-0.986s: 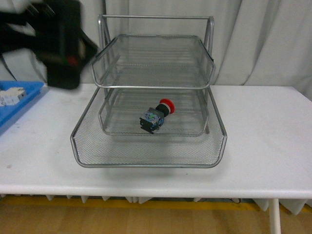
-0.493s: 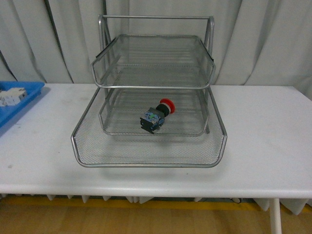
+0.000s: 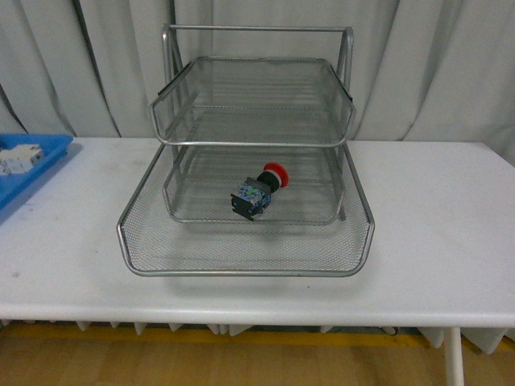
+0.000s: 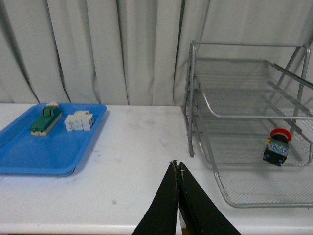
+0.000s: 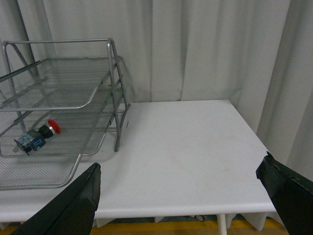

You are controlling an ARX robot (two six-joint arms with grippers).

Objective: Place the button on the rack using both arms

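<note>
The button (image 3: 259,191) lies on its side in the middle tier of the rack (image 3: 241,272), near that tier's front rim. Its red cap points toward the rack's back right and its black body toward the front left. Nothing touches it. The rack's bottom tier is slid out forward, well past the two tiers above.

The rack stands on a white table (image 3: 434,225). Well to the rack's left is a blue tray (image 4: 49,152) holding a green-and-cream part (image 4: 45,119) and a white block (image 4: 78,120) side by side.

The left gripper (image 4: 177,166) is in front of the table, to the rack's front left, its fingers pressed together with nothing between them. The right gripper (image 5: 180,166) is off the rack's right side, its fingers (image 5: 73,205) spread wide and empty. Both are well apart from the button.
</note>
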